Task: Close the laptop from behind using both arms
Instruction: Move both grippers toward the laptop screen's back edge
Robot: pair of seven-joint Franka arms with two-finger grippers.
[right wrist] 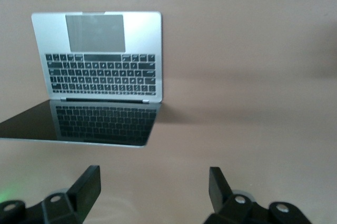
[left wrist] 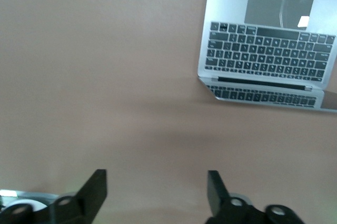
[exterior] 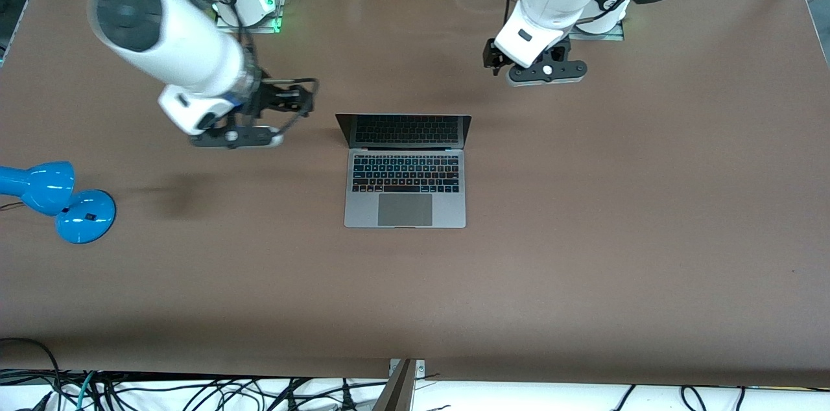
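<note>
Worktop (exterior: pixel 583 268): brown, wide | laptop (exterior: pixel 405 187): open mid-worktop, screen upright, facing the front camera | right gripper (exterior: pixel 237 137): released, over bare worktop toward the right arm's end | left gripper (exterior: pixel 546 72): released, over bare worktop toward the left arm's end | I'd bring both to the lid's top edge, push evenly.

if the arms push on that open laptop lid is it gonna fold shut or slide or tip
The laptop sits flat on the table, lid upright on its hinge, so a push probably folds it shut. The slim metal base may slide on the smooth surface. Tipping seems unlikely. Both the left gripper and right gripper are open, clear of it.
</note>
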